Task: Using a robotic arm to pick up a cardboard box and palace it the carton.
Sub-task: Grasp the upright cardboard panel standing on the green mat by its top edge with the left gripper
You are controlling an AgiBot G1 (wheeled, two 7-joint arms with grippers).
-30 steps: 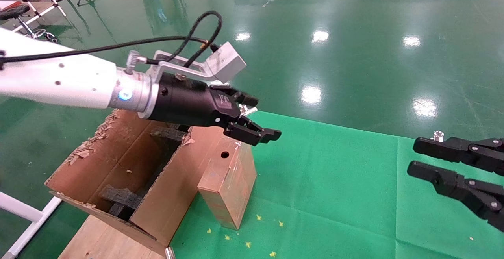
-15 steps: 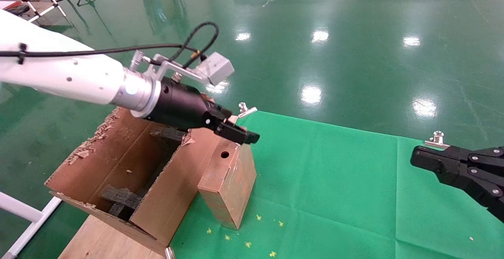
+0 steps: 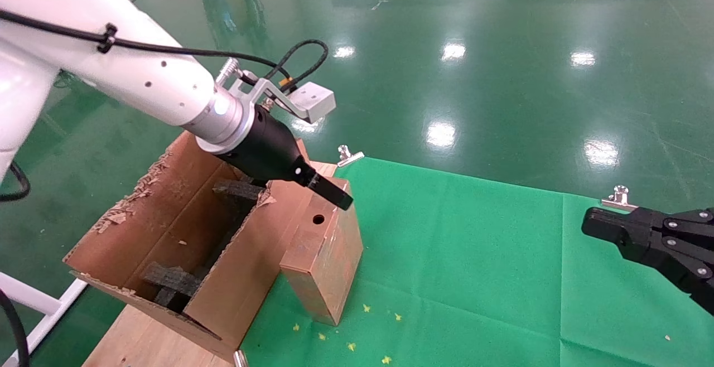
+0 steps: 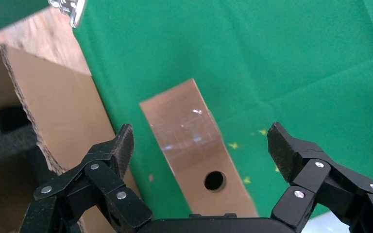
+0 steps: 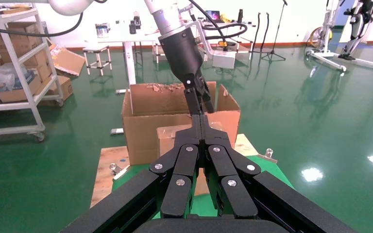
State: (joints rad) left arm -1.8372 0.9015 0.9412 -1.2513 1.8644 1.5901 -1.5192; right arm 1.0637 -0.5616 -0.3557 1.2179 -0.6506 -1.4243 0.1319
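The small reddish-brown cardboard box (image 3: 323,255) stands upright on the green cloth, beside the right wall of the large torn carton (image 3: 167,233). The hole in its top face shows. My left gripper (image 3: 334,197), on the white arm, points down just above the box's far top end. In the left wrist view it (image 4: 201,145) is open and empty, with the box (image 4: 189,136) below between its fingers and the carton wall (image 4: 53,111) beside it. Black foam blocks (image 3: 173,280) lie in the carton. My right gripper (image 3: 597,225) is shut and parked at the right edge; it also shows in the right wrist view (image 5: 203,121).
The green cloth (image 3: 474,278) covers the table right of the box. Metal clips (image 3: 347,156) (image 3: 618,195) hold its far edge. Yellow scraps (image 3: 351,346) lie near the front. The carton rests on a wooden board (image 3: 134,339). Green floor lies beyond.
My left arm has swung up and its gripper has tipped downward, tips now closer over the box's top. My right gripper has shut and stayed at the right edge.
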